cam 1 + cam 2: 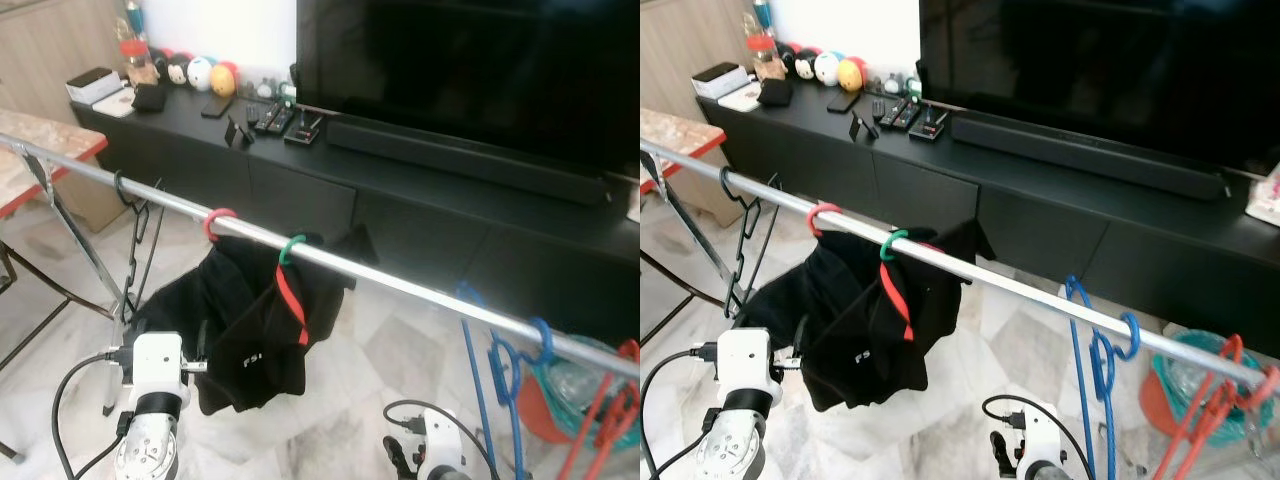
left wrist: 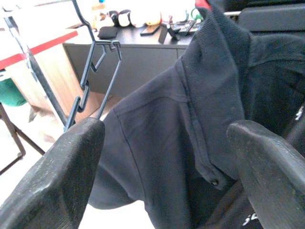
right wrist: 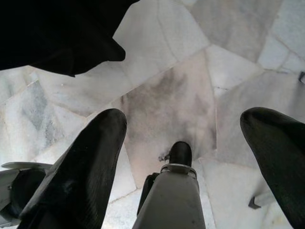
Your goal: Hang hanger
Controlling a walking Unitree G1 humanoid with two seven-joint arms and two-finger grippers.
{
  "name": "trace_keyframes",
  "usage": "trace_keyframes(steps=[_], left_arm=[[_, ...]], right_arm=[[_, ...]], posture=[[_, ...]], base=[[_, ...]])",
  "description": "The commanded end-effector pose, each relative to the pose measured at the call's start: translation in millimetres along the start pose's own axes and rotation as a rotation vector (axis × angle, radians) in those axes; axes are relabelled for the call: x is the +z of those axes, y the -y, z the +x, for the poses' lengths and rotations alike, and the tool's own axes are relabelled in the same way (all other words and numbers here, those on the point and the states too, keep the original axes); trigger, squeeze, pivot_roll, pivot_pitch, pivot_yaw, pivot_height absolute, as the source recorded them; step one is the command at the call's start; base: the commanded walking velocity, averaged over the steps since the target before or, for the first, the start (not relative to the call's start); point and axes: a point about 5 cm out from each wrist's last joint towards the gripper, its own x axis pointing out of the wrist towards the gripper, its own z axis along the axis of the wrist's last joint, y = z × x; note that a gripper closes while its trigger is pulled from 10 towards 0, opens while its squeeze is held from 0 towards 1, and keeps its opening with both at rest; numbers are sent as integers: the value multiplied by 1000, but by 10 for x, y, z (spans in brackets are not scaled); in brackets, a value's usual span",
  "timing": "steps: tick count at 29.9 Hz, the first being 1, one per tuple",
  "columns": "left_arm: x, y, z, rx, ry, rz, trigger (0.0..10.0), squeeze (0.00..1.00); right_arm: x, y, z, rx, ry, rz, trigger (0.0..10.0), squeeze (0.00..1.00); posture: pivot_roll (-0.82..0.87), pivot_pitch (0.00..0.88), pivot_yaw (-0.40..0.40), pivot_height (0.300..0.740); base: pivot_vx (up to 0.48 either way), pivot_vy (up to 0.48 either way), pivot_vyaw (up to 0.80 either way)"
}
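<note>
A silver rail (image 1: 400, 282) runs across the room, dropping to the right. On it hang a bare black wire hanger (image 1: 138, 235), a red hook (image 1: 218, 220) and a green hook (image 1: 291, 248), the last two carrying black garments (image 1: 255, 330). My left gripper (image 2: 162, 171) is open just in front of the black shirt (image 2: 190, 124), with the wire hanger (image 2: 97, 67) beyond its finger (image 2: 57, 181). My left arm (image 1: 155, 375) sits low beside the garments. My right gripper (image 3: 190, 157) hangs open over the marble floor, holding nothing.
Blue hangers (image 1: 510, 365) and red hangers (image 1: 605, 415) hang at the rail's right end above a teal basket (image 1: 1170, 385). Behind stands a black TV console (image 1: 420, 200) with remotes and toys, and a red-edged table (image 1: 50, 150) is at the left.
</note>
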Motion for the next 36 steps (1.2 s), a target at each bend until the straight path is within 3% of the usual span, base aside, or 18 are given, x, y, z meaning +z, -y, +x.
trace_keyframes(steps=[1, 30, 36], left_arm=[[-15, 10, 0, 3, -6, -3, 10000, 0], [-27, 44, 11, -7, -13, -8, 10000, 0], [-178, 51, 14, -39, -106, -58, 10000, 0]], right_arm=[[-8, 9, -4, -5, 2, 5, 10000, 0], [-5, 7, -3, 0, 1, 4, 10000, 0], [-9, 4, -3, 0, 0, 6, 10000, 0]], posture=[[-50, 6, -21, 740], [-47, 6, -24, 740], [-48, 7, -23, 740]], base=[[-281, 0, 0], [-268, 0, 0], [0, 0, 0]])
